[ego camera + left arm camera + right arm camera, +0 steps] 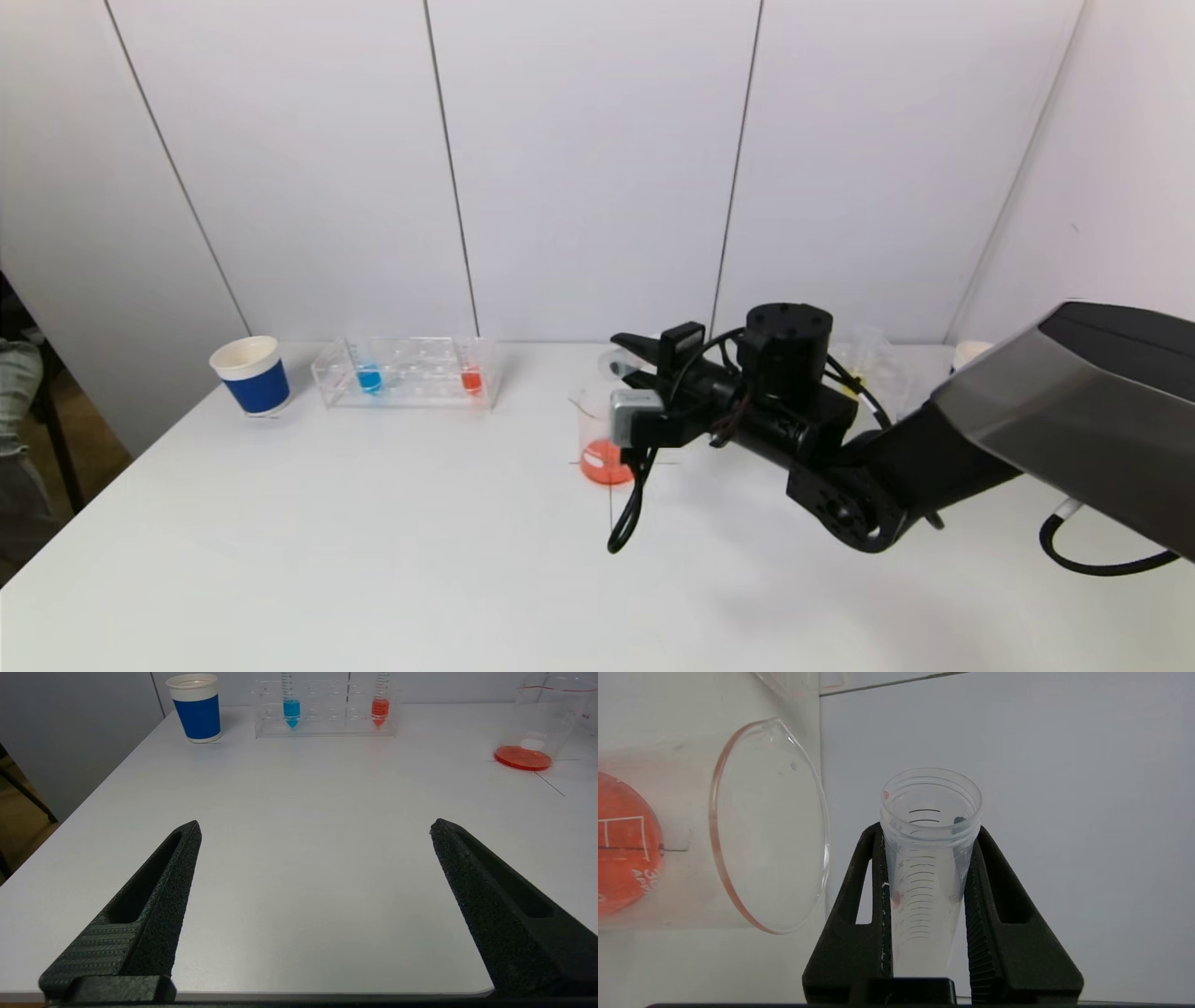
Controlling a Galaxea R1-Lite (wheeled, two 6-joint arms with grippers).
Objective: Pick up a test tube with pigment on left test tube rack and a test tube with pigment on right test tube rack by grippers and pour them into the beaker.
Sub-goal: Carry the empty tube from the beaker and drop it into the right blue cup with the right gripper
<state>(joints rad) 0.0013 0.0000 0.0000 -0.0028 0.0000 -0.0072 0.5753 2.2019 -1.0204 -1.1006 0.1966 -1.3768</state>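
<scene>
From up at the head, the right arm reaches across the white table [373, 560], its right gripper [627, 353] hanging above the beaker [602, 439], which stands mid-table with a pool of orange-red liquid in its bottom. Off to the left sits the left test tube rack [411, 373], clear plastic, with a blue tube [370, 376] and an orange tube [471, 377] standing upright in it, and a blue paper cup [252, 375] just beside it. Behind the arm there seems to be a second clear rack [878, 369], though most of it is blocked.

From the left wrist, the left gripper [315, 828] hovers well above bare table near the front edge, jaws spread wide with nothing between them; rack, cup and beaker lie well ahead.

From the right wrist, the right gripper's jaws are pinching a test tube [927, 858], clear and nearly drained, a few red drops clinging inside. Its open mouth lies just beside the beaker's rim.
</scene>
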